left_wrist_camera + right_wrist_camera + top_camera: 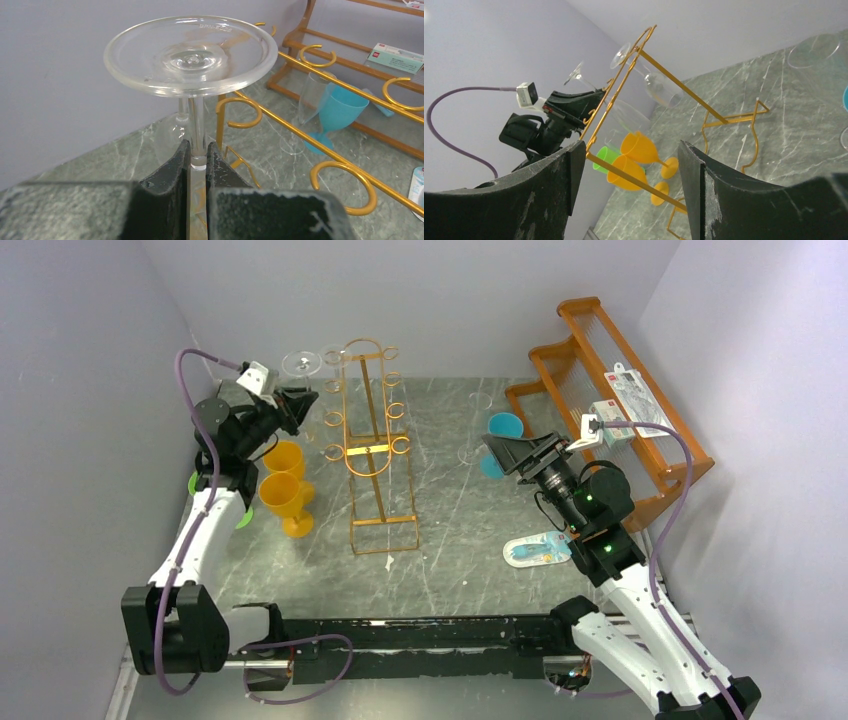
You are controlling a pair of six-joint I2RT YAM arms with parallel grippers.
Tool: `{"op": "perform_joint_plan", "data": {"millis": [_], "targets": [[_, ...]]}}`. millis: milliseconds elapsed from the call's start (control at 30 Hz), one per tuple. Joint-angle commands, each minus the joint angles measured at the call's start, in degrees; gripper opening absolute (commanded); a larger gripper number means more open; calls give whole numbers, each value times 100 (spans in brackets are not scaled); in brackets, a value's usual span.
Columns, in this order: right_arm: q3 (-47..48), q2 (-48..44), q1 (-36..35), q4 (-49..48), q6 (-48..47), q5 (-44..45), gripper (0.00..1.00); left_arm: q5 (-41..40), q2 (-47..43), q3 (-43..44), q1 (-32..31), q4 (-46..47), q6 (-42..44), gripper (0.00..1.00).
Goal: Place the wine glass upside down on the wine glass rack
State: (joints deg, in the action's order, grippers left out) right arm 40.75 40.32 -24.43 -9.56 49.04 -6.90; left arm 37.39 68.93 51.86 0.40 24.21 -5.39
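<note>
My left gripper is shut on the stem of a clear wine glass, held upside down with its round foot on top, just left of the upper left hooks of the golden wire wine glass rack. In the left wrist view the fingers pinch the stem below the foot, with rack hooks close to the right. Another clear glass hangs on the rack near its top. My right gripper is open and empty, raised right of the rack.
Two orange goblets and a green cup stand left of the rack below my left arm. A blue goblet and clear glasses stand at the back. An orange stepped shelf with packages is at the right; a blister pack lies on the table.
</note>
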Motion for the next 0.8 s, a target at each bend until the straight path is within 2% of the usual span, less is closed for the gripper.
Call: {"op": "perform_joint_plan", "data": {"millis": [0, 267, 767], "targets": [[-84, -76, 17, -2, 6, -27, 71, -35, 149, 26, -14, 368, 214, 5], [-103, -103, 15, 4, 27, -31, 72, 311, 413, -62, -250, 806, 80, 5], [-118, -94, 17, -9, 53, -64, 71, 396, 499, -158, -383, 925, 171, 5]]}}
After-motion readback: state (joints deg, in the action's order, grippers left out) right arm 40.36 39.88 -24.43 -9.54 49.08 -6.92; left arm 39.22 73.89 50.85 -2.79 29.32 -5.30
